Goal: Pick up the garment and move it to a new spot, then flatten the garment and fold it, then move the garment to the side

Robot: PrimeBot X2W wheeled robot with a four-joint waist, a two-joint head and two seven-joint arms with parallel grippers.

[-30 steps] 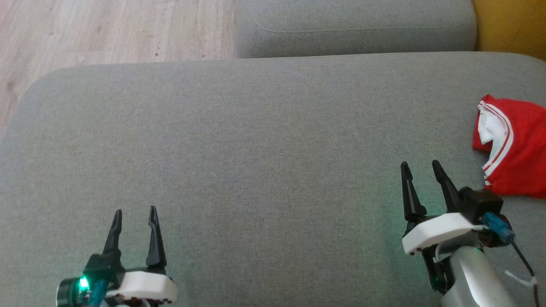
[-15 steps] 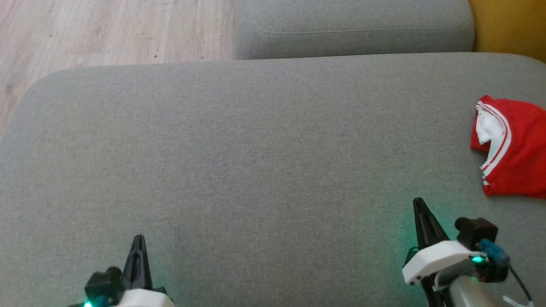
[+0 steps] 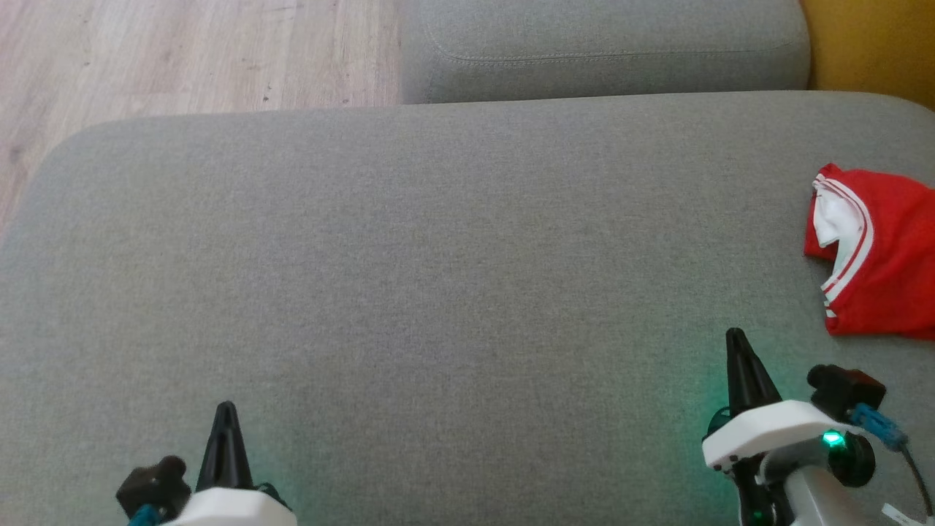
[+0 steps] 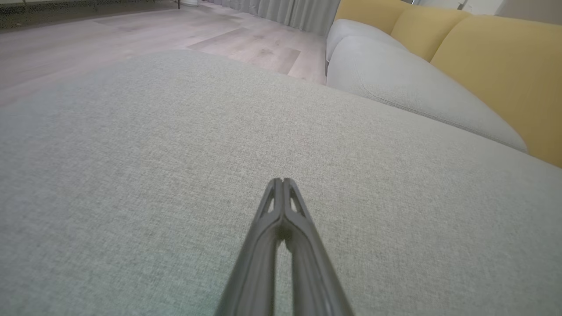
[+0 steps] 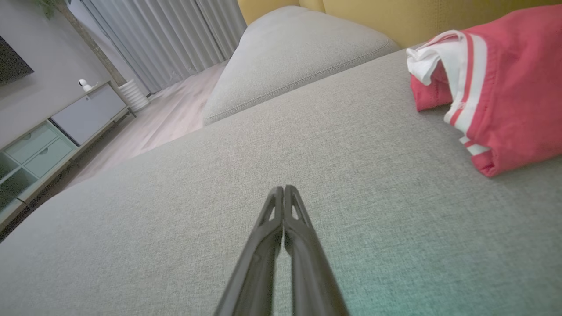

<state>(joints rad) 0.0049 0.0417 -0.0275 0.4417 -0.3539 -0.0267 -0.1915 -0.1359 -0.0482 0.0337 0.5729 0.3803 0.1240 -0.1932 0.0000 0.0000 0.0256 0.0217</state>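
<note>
Well, the left hand point(image 3: 225, 409) and right hand point(image 3: 736, 337) sit closed and empty, low in frame, so reaching unopened might just shove the red-and-white garment point(image 3: 887, 270) at the right edge.

Left gripper over bare grey upholstery

The left gripper point(image 4: 283, 181) rose from the bottom edge with its two dark fingers pressed together to a single point and nothing between them. It stood above a broad grey seat cushion point(image 4: 131, 153) of woven fabric. Beyond the cushion's far edge, to the upper right, lay a second grey cushion point(image 4: 395, 83) with a stitched seam. It sat against a yellow backrest point(image 4: 496, 61). At the upper left ran a pale wooden floor point(image 4: 131, 30), with grey curtains point(image 4: 285, 8) hanging at the top.
</note>
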